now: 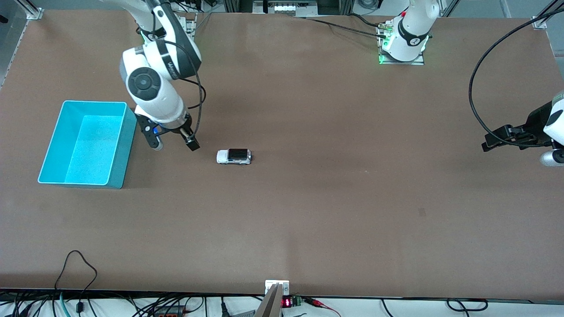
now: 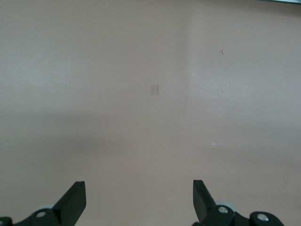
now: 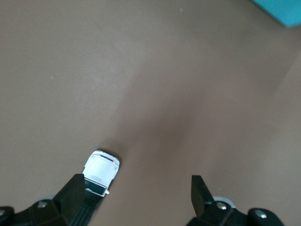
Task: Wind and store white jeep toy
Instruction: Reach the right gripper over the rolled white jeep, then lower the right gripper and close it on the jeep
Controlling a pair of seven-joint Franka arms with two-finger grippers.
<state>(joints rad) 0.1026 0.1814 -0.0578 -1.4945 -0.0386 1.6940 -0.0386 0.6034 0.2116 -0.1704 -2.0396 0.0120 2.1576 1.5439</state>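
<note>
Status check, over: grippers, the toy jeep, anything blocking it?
Right gripper open, between teal bin and jeep, empty. Left gripper open, waiting at its table end. Jeep on table, nothing blocking it.

From the right wrist camera, the right gripper (image 3: 136,197) hangs over the brown table (image 3: 188,94) with its two black fingers (image 3: 73,193) spread wide and nothing between them. The white jeep toy (image 3: 100,168) sits on the table just beside one finger, partly hidden by it. A corner of the teal bin (image 3: 282,12) shows at the picture's edge, well apart from the jeep.
</note>
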